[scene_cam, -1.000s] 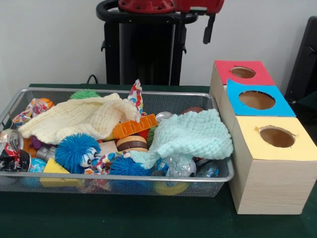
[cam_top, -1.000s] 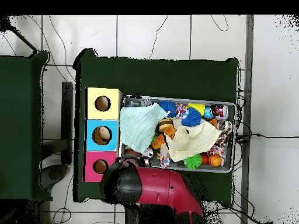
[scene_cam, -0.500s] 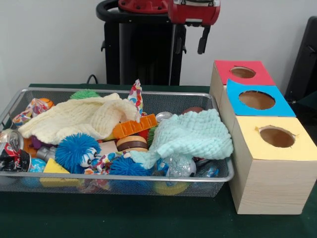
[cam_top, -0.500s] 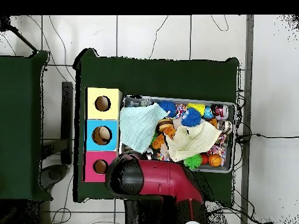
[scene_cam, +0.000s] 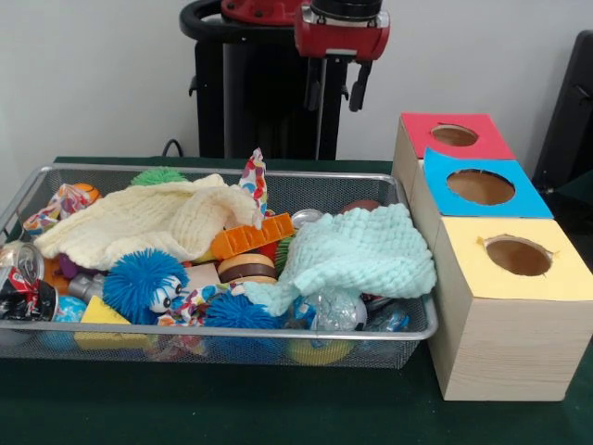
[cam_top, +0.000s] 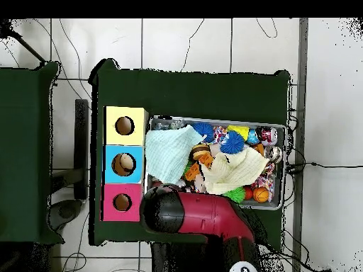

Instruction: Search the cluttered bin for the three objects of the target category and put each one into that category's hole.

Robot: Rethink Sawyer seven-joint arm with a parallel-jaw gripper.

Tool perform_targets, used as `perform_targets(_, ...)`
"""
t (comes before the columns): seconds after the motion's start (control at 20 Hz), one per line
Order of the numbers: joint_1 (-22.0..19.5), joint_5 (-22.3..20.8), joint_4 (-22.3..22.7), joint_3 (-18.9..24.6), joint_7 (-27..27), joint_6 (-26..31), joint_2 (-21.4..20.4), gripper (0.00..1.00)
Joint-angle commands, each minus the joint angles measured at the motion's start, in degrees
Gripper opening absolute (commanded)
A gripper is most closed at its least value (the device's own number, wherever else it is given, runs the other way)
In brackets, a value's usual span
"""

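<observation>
Front view: long shallow silver wire-mesh bin point(scene_cam: 408, 330) fills the left and centre of the frame, packed full; red-and-black gripper point(scene_cam: 335, 95) hangs at top centre above the bin's back rim, its two dark fingers point(scene_cam: 357, 91) spread apart with nothing between them; pale yellow knitted cloth point(scene_cam: 148, 218) sprawls across upper left of the pile, mint-green knitted cloth point(scene_cam: 361, 252) covers the right half, both lying over whatever sits beneath; thin white polka-dot fabric cloths show only in scraps: one peak point(scene_cam: 254, 178) sticking up at centre back, one bunch point(scene_cam: 56, 206) at the far left rim, one strip point(scene_cam: 195, 300) low in front between two spiky blue rubber balls point(scene_cam: 144, 281); rest of each is buried; orange plastic comb-shaped block point(scene_cam: 251, 236), crushed drink can point(scene_cam: 20, 278) at left edge, clear crinkly ball point(scene_cam: 332, 311) near front rim; pale wooden box with yellow top and round ragged-edged hole point(scene_cam: 518, 256) stands at lower right, just beside the bin, blue-topped point(scene_cam: 480, 186) and red-topped point(scene_cam: 454, 135) boxes behind it; overhead view: red arm point(cam_top: 202, 216) covers the bin's lower left corner.
</observation>
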Motion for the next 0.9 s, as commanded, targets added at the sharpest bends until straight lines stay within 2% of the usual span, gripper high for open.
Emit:
perform_targets(0.05,-3.5,-3.8,-4.1,3.6,0.7,-3.0,3.5,1.00)
perform_targets(0.35,-5.9,-4.9,-5.6,4.7,-0.9,-2.2,5.1,1.00)
perform_targets(0.9,-7.4,-7.0,-7.8,5.2,-0.3,-3.0,7.3,1.00)
